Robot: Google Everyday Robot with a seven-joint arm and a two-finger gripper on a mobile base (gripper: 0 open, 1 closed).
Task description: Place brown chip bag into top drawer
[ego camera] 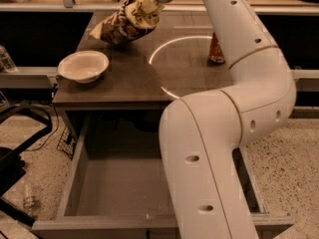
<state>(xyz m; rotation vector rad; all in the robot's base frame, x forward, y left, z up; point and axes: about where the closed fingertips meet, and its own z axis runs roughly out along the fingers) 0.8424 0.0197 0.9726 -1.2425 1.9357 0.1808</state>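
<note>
Gripper (146, 7): top centre of camera view, clamped on upper end of brown chip bag (119, 28). Bag: tilted, held above table (134, 81) rear. Bowl (83, 66): on table, left. Soda can (216, 49): upright, right side. Top drawer (114, 183): open below table front; arm across its right part.

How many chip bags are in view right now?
1. The chip bag is held in the gripper above the table's far left part, beyond the bowl. The arm covers part of the table and drawer, so another could be hidden.
</note>
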